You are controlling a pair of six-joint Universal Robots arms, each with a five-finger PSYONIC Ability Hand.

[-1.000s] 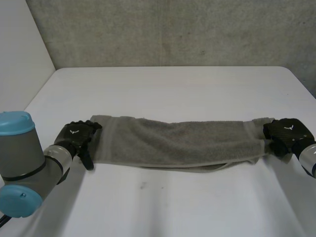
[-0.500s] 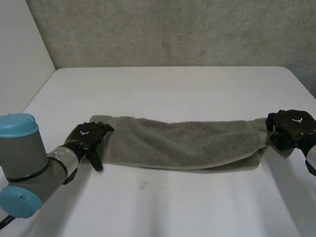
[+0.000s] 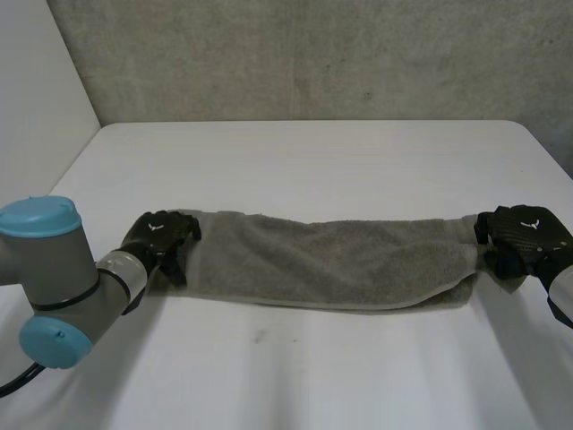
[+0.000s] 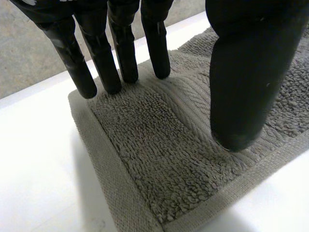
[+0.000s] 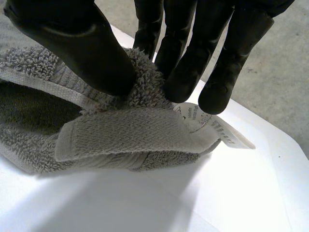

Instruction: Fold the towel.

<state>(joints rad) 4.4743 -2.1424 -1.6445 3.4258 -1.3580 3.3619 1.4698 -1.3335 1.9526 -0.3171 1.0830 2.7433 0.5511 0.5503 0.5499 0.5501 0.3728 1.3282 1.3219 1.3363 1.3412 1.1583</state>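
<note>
Count: 1 towel, 1 label on towel, 1 table; 2 hands – L hand, R hand.

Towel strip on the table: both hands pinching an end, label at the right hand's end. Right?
Not both. The left wrist view shows the left hand with straight fingers just resting on the towel where its end lies flat, no pinch. The right hand does pinch its end, with the label there.
</note>
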